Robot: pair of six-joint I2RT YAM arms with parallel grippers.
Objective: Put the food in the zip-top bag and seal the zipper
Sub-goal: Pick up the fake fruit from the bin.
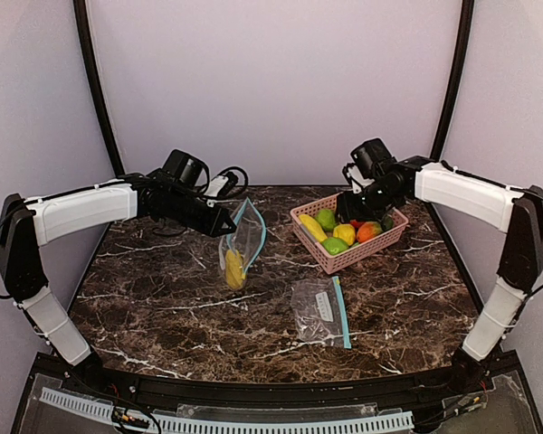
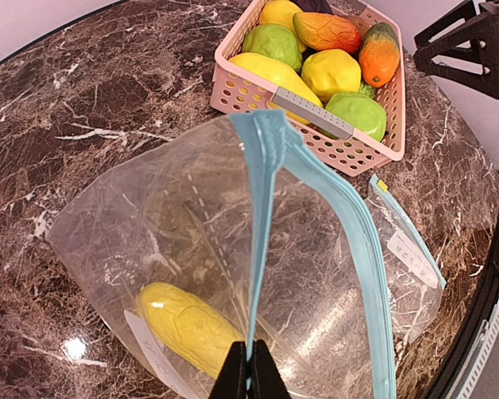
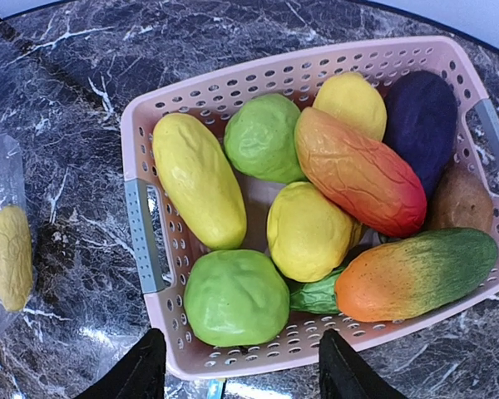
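Low in the left wrist view, the left gripper [image 2: 249, 371] is pressed shut on the blue edge of the zip-top bag [image 2: 150, 224]; one yellow food [image 2: 187, 324] is held inside. Over the pink basket [image 3: 141, 224], the right gripper [image 3: 243, 370] is spread, empty. Most food [image 3: 358, 170] is left; sealing too.

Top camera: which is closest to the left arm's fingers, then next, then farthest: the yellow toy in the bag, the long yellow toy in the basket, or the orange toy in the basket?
From the left fingers:
1. The yellow toy in the held bag, below them.
2. The long yellow toy, left side of the pink basket.
3. The orange toy, its right side.
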